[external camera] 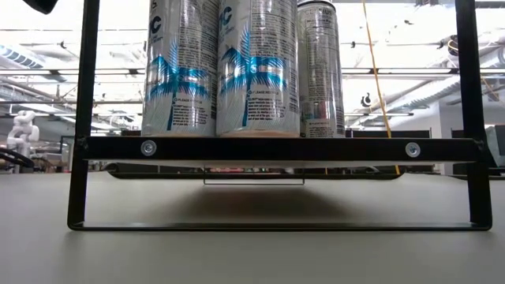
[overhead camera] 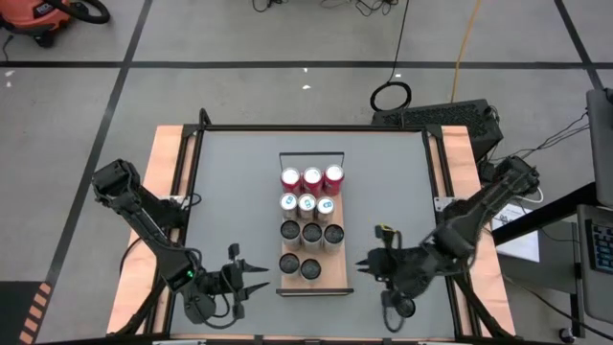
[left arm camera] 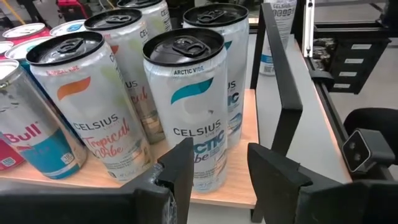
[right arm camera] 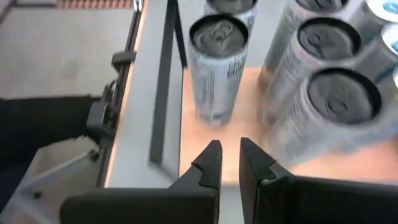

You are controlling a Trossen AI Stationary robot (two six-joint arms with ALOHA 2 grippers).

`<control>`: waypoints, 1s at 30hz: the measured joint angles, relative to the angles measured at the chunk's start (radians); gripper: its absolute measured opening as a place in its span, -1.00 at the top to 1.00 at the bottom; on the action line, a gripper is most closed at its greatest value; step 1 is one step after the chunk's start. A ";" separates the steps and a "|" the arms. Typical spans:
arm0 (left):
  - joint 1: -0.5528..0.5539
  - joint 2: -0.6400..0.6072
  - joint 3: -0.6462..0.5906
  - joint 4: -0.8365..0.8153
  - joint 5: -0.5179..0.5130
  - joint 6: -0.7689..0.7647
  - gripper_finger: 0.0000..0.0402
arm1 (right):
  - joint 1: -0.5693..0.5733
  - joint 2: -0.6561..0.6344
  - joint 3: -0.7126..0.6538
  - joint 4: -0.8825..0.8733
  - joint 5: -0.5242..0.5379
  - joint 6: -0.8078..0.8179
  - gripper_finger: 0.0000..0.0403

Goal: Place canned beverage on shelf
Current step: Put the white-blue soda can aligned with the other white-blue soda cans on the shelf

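The shelf point(overhead camera: 337, 276) is a light-wood board with dark edging in the middle of the table, with a thin wire rail point(overhead camera: 311, 155) at its far end. Several cans point(overhead camera: 311, 233) stand upright on it in rows, and the near row holds two point(overhead camera: 300, 267). My left gripper point(overhead camera: 266, 279) is open just left of the shelf's near end. In its wrist view the gripper point(left arm camera: 219, 177) faces a white Celsius can point(left arm camera: 189, 99) without touching it. My right gripper point(overhead camera: 360, 265) is open, with a narrow gap point(right arm camera: 230, 163), just right of the shelf's near end.
The low view shows the shelf raised on a black frame point(external camera: 276, 148) with cans point(external camera: 252, 67) on top. A black upright post point(left arm camera: 277, 74) stands at the shelf's near corner, and another can point(left arm camera: 280, 25) shows beyond it. Bare grey table point(overhead camera: 235, 192) lies on both sides of the shelf.
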 joint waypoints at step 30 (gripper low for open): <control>0.015 0.000 0.001 0.180 -0.133 0.149 0.24 | 0.280 0.281 0.329 -0.514 -0.245 0.459 -0.67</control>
